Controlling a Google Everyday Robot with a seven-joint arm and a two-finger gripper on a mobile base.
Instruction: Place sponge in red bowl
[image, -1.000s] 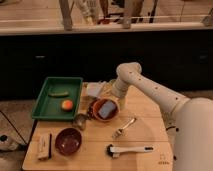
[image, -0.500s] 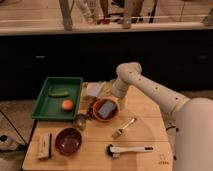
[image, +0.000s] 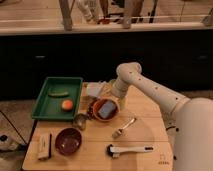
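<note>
The red bowl sits near the middle of the wooden table, just right of the green tray. The sponge lies flat inside it, showing its blue-grey face. My gripper hangs just behind the bowl's far rim, at the end of the white arm that reaches in from the right. It is open and holds nothing, and it stands apart from the sponge.
A green tray at the left holds a green item and an orange fruit. A small metal cup, a maroon bowl and a tan striped block stand at the front left. A fork and a brush lie at the front right.
</note>
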